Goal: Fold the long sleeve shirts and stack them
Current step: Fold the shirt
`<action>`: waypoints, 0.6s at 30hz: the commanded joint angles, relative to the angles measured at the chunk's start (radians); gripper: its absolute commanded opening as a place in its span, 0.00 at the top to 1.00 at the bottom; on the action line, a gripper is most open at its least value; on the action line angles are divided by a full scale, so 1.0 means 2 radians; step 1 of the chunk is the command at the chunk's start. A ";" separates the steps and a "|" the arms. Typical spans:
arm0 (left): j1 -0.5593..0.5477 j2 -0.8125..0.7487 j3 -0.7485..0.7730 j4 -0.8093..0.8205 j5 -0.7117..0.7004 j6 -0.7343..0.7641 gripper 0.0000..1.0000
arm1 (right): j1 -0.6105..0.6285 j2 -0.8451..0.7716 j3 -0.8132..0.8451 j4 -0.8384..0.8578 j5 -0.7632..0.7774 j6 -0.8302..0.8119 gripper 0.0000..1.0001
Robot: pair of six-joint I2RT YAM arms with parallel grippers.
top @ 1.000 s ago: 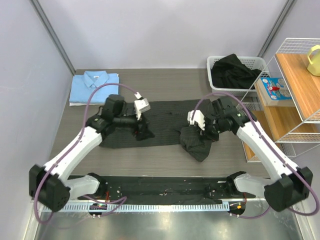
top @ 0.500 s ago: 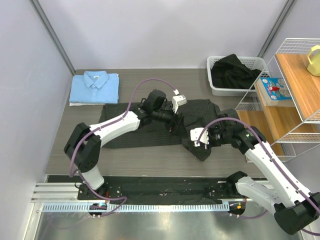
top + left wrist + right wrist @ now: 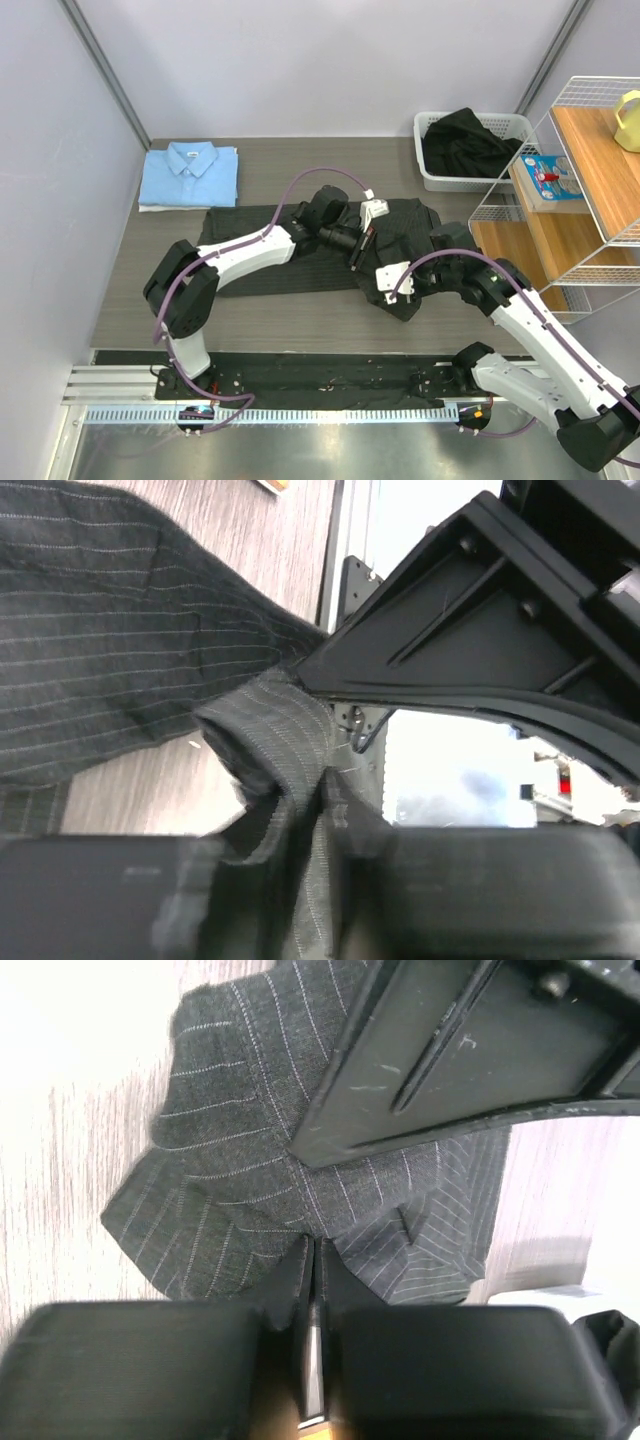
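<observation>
The black pinstriped long sleeve shirt (image 3: 305,275) lies spread across the middle of the table, its right part bunched in a heap (image 3: 405,298). My left gripper (image 3: 358,252) reaches far right over it and is shut on a raised fold of the pinstriped cloth (image 3: 275,725), which runs down between the fingers (image 3: 320,810). My right gripper (image 3: 383,290) sits close beside it at the heap. Its jaws stand almost together and the striped cloth (image 3: 240,1160) creases in toward their tips (image 3: 311,1255). The folded light blue shirt (image 3: 188,176) lies at the back left.
A white basket (image 3: 430,125) with dark clothing stands at the back right. A wire rack with wooden shelves (image 3: 585,215) lines the right side. The two arms nearly touch over the shirt's right half.
My left arm swung from the shirt's left half to its right part and shut on a fold. My right gripper turned almost in place with the bunched cloth.
</observation>
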 commanded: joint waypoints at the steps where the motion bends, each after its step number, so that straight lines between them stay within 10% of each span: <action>1: 0.015 -0.036 0.019 0.004 -0.006 -0.005 1.00 | 0.004 -0.016 -0.004 0.034 0.010 0.023 0.81; 6: 0.048 -0.050 0.126 -0.179 -0.104 0.160 1.00 | 0.004 -0.019 -0.004 0.068 0.065 0.109 0.28; 12: 0.104 -0.011 0.256 -0.279 -0.206 0.306 1.00 | -0.018 0.007 0.018 0.071 0.123 0.204 0.23; 18: 0.114 -0.009 0.276 -0.186 -0.334 0.407 1.00 | -0.083 0.020 0.032 0.069 0.087 0.242 0.21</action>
